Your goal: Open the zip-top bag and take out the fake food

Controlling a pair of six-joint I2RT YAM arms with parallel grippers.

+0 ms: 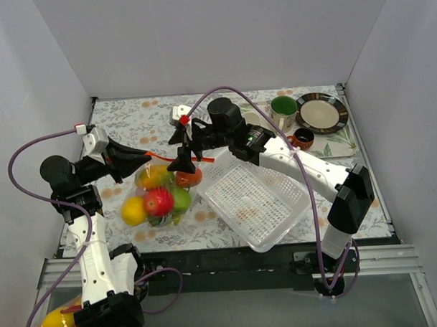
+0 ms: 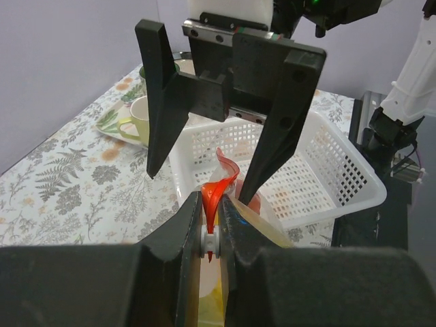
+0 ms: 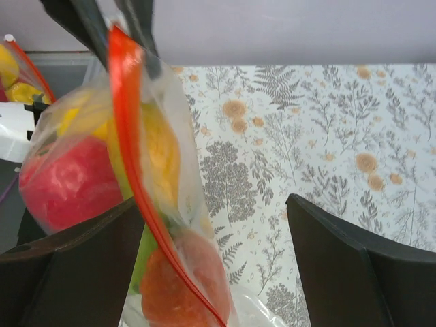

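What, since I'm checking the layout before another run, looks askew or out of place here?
The white basket sits skewed on the table, its near corner apparently overhanging the front edge. A second bag of fruit lies off the table, below its near-left corner. Nothing looks spilled.

One zip-top bag (image 1: 170,188) with five pieces of fake food (image 1: 159,201) showing (a second filled bag (image 1: 55,325) lies off the table), one white basket (image 1: 257,205), one plate (image 1: 321,112), one green mug (image 1: 283,111), one small dark cup (image 1: 301,138).
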